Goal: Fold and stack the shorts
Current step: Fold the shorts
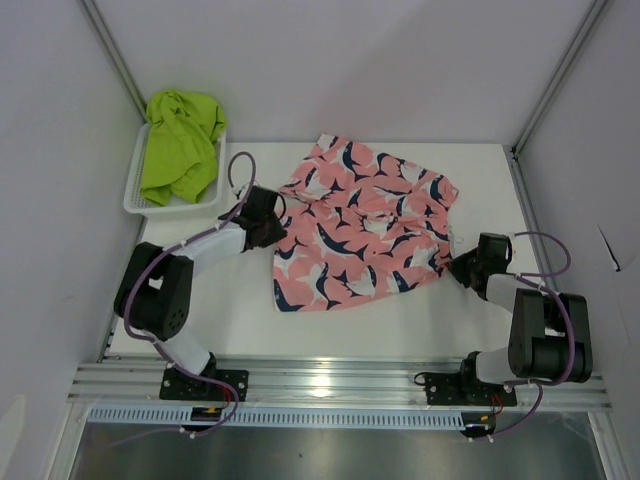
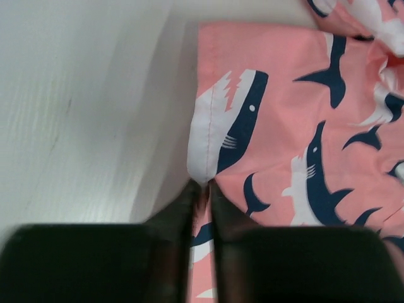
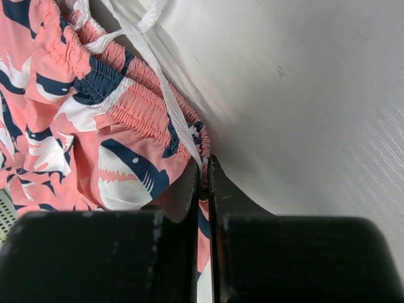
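Note:
The pink shorts (image 1: 360,225) with navy-and-white shark print lie spread on the white table. My left gripper (image 1: 272,232) is shut on their left hem edge; in the left wrist view the fabric (image 2: 284,126) is pinched between the fingertips (image 2: 203,189). My right gripper (image 1: 458,266) is shut on the elastic waistband at the right edge; the right wrist view shows the gathered waistband (image 3: 145,107) and white drawstring (image 3: 151,63) held between the fingers (image 3: 205,173). The lime green shorts (image 1: 180,140) lie crumpled in the basket at the back left.
The white mesh basket (image 1: 135,195) stands at the table's back left corner, against the left wall. Metal frame posts rise at the back corners. An aluminium rail (image 1: 330,385) runs along the near edge by the arm bases.

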Action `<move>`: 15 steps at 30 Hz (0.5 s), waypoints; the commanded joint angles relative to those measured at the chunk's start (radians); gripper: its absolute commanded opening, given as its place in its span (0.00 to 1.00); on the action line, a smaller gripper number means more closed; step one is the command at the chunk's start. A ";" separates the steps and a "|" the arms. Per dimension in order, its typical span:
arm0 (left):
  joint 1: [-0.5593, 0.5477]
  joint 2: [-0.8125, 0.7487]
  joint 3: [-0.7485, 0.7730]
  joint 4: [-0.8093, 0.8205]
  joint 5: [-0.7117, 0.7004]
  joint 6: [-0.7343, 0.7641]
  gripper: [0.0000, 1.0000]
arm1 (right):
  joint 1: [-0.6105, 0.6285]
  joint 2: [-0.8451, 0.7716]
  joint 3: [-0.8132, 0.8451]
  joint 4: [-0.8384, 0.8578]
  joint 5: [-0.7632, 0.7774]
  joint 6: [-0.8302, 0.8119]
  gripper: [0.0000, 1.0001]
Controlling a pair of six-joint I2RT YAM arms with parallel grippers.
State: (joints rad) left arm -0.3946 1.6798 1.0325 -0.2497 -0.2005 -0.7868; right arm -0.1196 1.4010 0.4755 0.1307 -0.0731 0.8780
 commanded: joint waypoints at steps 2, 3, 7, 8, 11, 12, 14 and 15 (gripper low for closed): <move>0.003 -0.148 -0.077 -0.065 0.050 0.012 0.54 | 0.008 -0.011 0.031 -0.020 0.058 -0.017 0.00; 0.003 -0.176 -0.098 -0.063 0.064 0.005 0.73 | 0.008 -0.013 0.031 -0.023 0.058 -0.014 0.00; 0.003 -0.352 -0.288 -0.027 0.172 -0.038 0.99 | 0.009 -0.019 0.032 -0.022 0.056 -0.016 0.00; 0.003 -0.379 -0.311 -0.005 0.193 -0.049 0.99 | 0.009 -0.020 0.031 -0.020 0.056 -0.016 0.00; 0.010 -0.452 -0.428 0.125 0.338 -0.066 0.99 | 0.012 -0.028 0.025 -0.016 0.053 -0.020 0.00; 0.016 -0.456 -0.463 0.151 0.375 -0.069 0.99 | 0.015 -0.030 0.023 -0.014 0.053 -0.022 0.00; 0.030 -0.457 -0.491 0.178 0.435 -0.074 0.97 | 0.017 -0.039 0.022 -0.013 0.053 -0.025 0.00; 0.028 -0.465 -0.486 0.155 0.423 -0.077 0.96 | 0.018 -0.042 0.022 -0.013 0.058 -0.027 0.00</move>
State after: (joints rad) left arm -0.3820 1.2350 0.5694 -0.1776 0.1013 -0.8352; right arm -0.1081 1.3914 0.4778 0.1207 -0.0498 0.8764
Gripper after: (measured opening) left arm 0.964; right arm 0.028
